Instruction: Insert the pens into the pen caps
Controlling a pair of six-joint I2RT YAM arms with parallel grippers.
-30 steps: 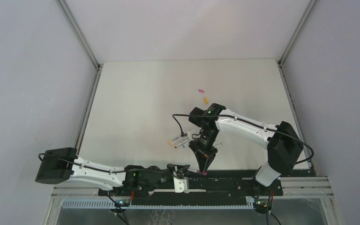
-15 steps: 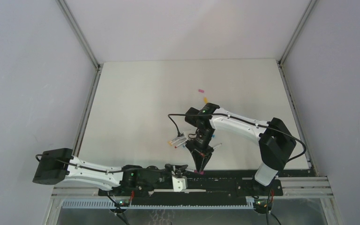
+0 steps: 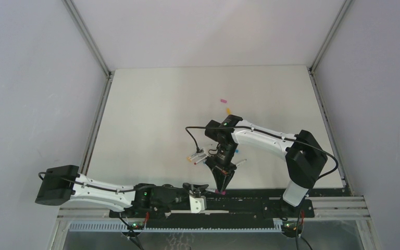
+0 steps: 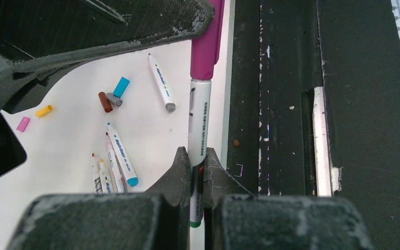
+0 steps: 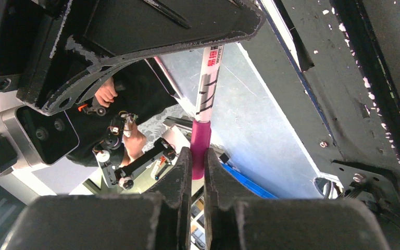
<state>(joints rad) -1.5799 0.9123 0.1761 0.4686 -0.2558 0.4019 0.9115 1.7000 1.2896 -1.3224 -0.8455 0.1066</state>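
Note:
My left gripper is shut on a white pen near its green end. A magenta cap sits on the pen's far end, flush against the barrel. My right gripper is shut on that magenta cap, with the pen barrel running away from it. In the top view the two grippers meet at the table's near edge, around the cap. Several uncapped pens lie loose on the table, one with a grey end.
Blue, dark red and grey caps lie close together. Orange and pink caps lie farther off, seen at the back in the top view. The black base rail runs just right of the held pen.
Both arms have shifted slightly left along the near edge, still joined at the pen and cap. Both grips are unchanged.

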